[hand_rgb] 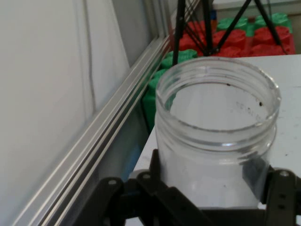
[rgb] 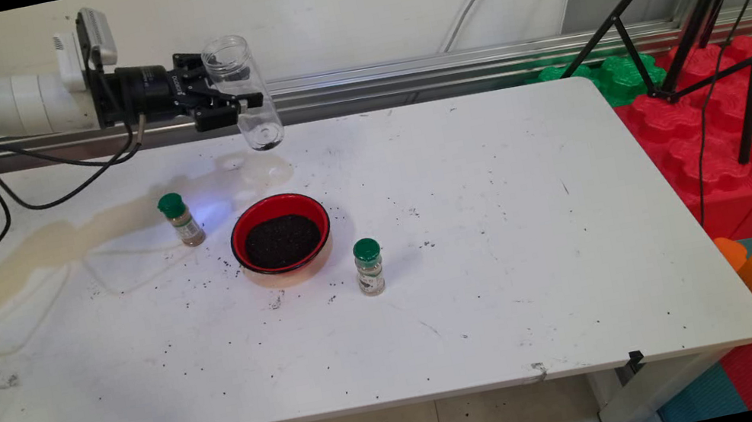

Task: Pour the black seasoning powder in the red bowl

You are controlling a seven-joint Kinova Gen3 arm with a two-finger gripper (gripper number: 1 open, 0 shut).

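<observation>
Closest to where the camera stands is a small spice jar (rgb: 369, 266) with a green cap, upright on the white table (rgb: 527, 277), just to the near right of the red bowl (rgb: 281, 238). The bowl is filled with something dark and granular, and black specks lie scattered on the table around it. A second green-capped spice jar (rgb: 180, 219) stands upright just to the bowl's far left. Above and beyond the bowl, toward the wall, the gripper (rgb: 225, 102) reaches in level from the left and has its fingers closed around the waist of a clear plastic jar (rgb: 243, 93). That jar looks empty (only a few dark grains cling inside its rim in the hand view) and it has no lid. Its long axis is close to vertical, mouth up, leaning slightly so the base sits a little further right than the mouth. The base hangs well clear of the table, and the bowl lies down and toward the near side from it, almost straight below in line.
</observation>
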